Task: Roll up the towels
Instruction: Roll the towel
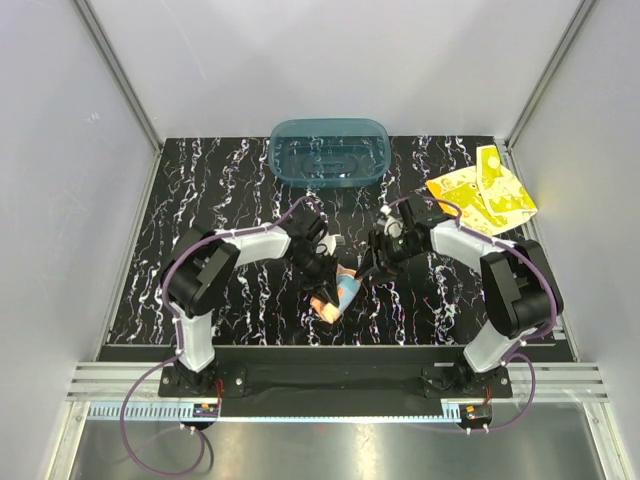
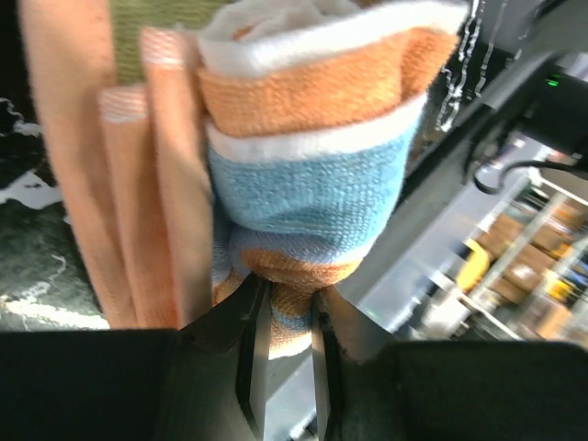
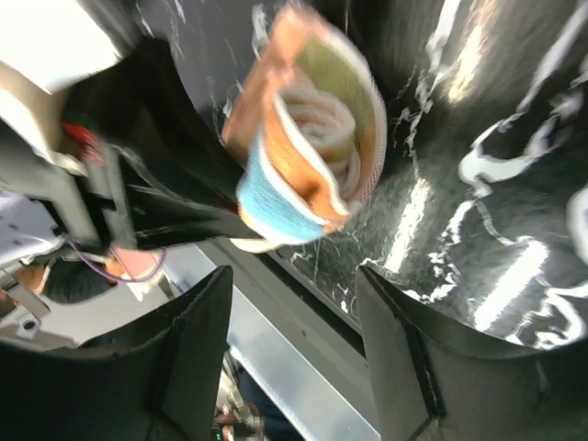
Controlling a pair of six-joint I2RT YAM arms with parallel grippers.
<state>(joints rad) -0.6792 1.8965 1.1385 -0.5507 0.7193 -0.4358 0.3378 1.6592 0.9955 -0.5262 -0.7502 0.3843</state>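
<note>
Striped towel (image 1: 340, 297), rolled, clamped in left gripper (image 2: 283, 322) at worktop (image 1: 220, 190) near middle; right gripper (image 3: 294, 344) parted, just beside. Likely next: working the roll further with both grippers.

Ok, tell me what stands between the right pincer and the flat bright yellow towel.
Only part of the right arm itself and bare black marbled table between the open right pincer and the bright yellow patterned towel; the teal translucent plastic tub sits well left of that line.
</note>
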